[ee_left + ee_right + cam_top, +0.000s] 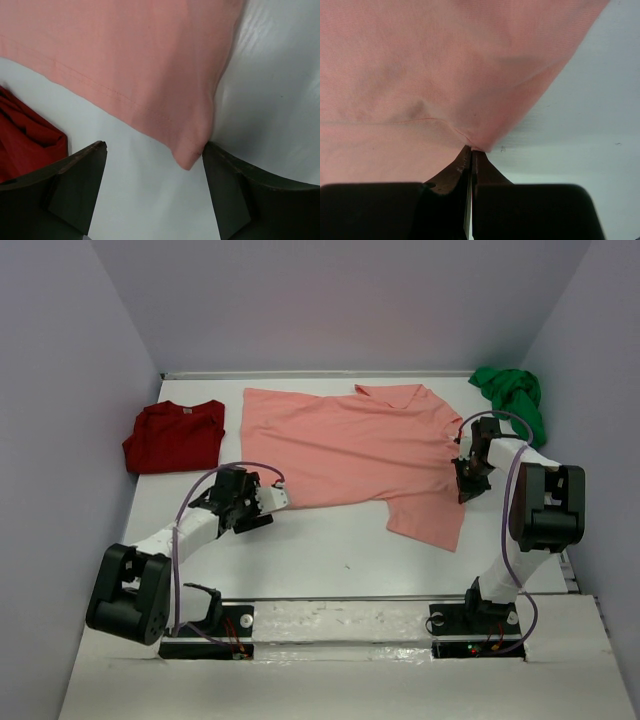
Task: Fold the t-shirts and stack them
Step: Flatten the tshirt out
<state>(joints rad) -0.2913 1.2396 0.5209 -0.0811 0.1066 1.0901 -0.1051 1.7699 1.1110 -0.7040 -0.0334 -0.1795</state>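
The salmon-pink shirt (350,445) lies spread at the centre of the table (330,550); its hem corner, at seven o'clock, sits between the spread jaws of the left gripper (155,150), which should push in deeper before closing. At three o'clock the right gripper (471,150), pressed together, pinches its sleeve edge

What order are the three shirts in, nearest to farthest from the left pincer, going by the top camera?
1. salmon-pink shirt: spread out in the middle, with its near-left hem corner right at the open left pincer.
2. dark red shirt: on the left side, farther back than the pincer.
3. green shirt: bunched in the far right corner, clearly the farthest.
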